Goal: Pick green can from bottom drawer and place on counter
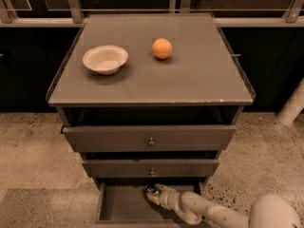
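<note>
The green can [151,191] sits in the open bottom drawer [122,206], at the back, just under the front of the drawer above and slightly right of the drawer's middle. Only a small dark body with a bright metallic glint shows. Whether it stands upright or lies on its side, and which way its long axis runs, cannot be told from this angle.

The tool [155,195] is right at the can, touching or nearly touching its right side, and reaches in from the lower right. Whether it has closed on the can or merely lies against it cannot be told. Behind it, the pale arm [202,211] slopes down and to the right across the drawer's front corner to a rounded white part of the robot [274,213] at the bottom right edge.

The drawer's floor is bare to the left of the can. Above it are the middle drawer [118,168] and the wider top drawer [104,137], each with a small round knob and each pulled slightly forward.

On the bench [199,75] that caps the cabinet, a shallow white bowl [105,58] stands to the left and an orange [162,48] sits near the middle, well apart from each other. The bench's front edge shows small pale chips. The cabinet stands on a speckled floor [33,146].
</note>
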